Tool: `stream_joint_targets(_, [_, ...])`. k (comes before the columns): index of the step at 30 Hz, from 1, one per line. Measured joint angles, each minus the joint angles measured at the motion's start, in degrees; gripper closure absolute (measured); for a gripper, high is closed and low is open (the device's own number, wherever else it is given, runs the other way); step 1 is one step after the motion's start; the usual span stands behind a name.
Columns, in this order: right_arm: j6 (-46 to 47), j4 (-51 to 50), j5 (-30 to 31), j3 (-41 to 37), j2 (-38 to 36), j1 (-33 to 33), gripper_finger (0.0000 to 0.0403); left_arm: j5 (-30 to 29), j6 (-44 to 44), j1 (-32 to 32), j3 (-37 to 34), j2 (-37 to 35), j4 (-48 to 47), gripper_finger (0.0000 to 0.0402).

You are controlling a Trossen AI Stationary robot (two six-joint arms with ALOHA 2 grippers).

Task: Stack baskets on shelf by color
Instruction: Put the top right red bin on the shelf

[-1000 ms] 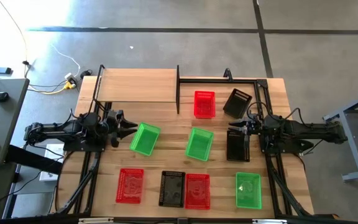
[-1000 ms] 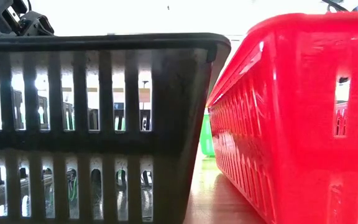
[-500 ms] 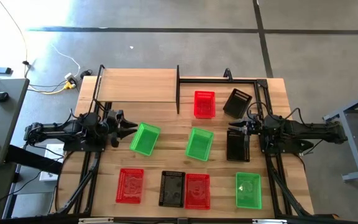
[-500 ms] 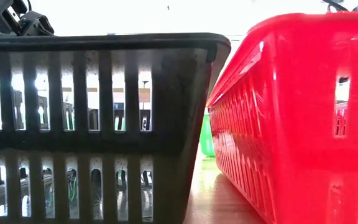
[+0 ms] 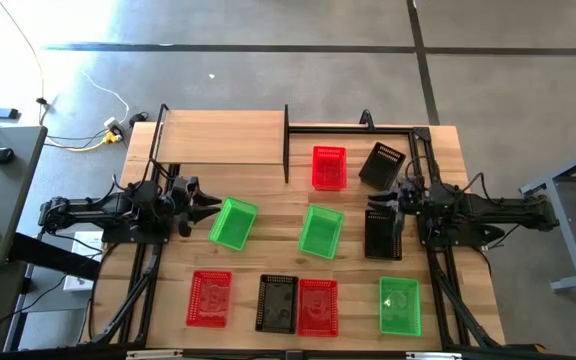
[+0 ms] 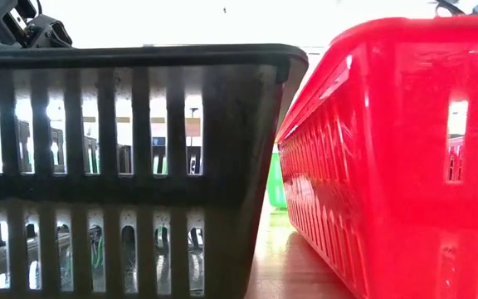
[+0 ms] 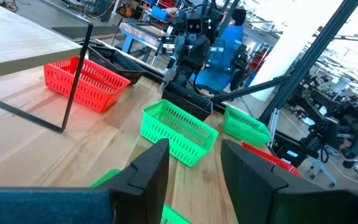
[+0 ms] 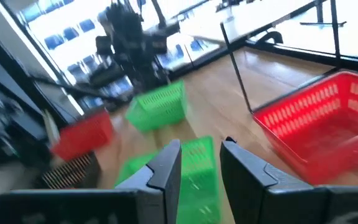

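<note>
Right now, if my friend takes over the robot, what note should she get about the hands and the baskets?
Left hand: open, empty, beside the left green basket.
Right hand: open, empty, just above the black basket on the right.
Shelf: bare, no baskets on it.
On the table: a red basket and a tilted black one at the back; a second green basket in the middle; a front row of red, black, red and green.
Done: nothing stacked.
Left: move all nine onto the shelf, stacked by color.
</note>
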Motion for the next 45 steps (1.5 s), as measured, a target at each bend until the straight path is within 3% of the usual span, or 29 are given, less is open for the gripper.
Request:
stream_joint_targets(5, [4.67,8.28,0.15,0.00,0.00,0.00,0.0304,-0.85,2.12,-0.02,0.00,0.00,-0.01,0.0267])
stream_joint_targets(10, [4.58,18.86,5.44,0.38,0.04,0.00,0.0304,-2.97,5.86,-0.02,0.00,0.00,0.01,0.0267])
stream_joint_targets(17, [-1.41,20.21,11.75,8.48,2.05,0.00,0.0304,-2.97,6.03,-0.02,0.00,0.02,0.01,0.0267])
stream_joint_targets(23, [-9.66,12.04,13.42,19.99,8.86,0.02,0.0304,-2.97,6.03,-0.02,-0.02,0.02,0.01,0.0267])
stream_joint_targets(31, [-13.59,-8.79,16.25,36.03,20.80,-0.03,0.0304,-2.97,5.50,-0.01,0.00,0.02,0.01,0.0267])
stream_joint_targets(35, [-15.39,-17.58,16.59,42.28,26.65,-0.75,0.0304,-2.97,1.25,-0.02,0.00,0.02,0.01,0.0267])
stream_joint_targets(40, [-19.87,-23.43,16.59,48.01,34.08,-2.02,0.0304,-2.97,-5.04,-0.02,0.00,0.02,0.01,0.0267])
stream_joint_targets(45, [-24.13,-25.07,16.65,51.14,41.42,-3.23,0.0304,-2.97,-6.01,-0.01,0.00,0.01,0.00,0.0267])
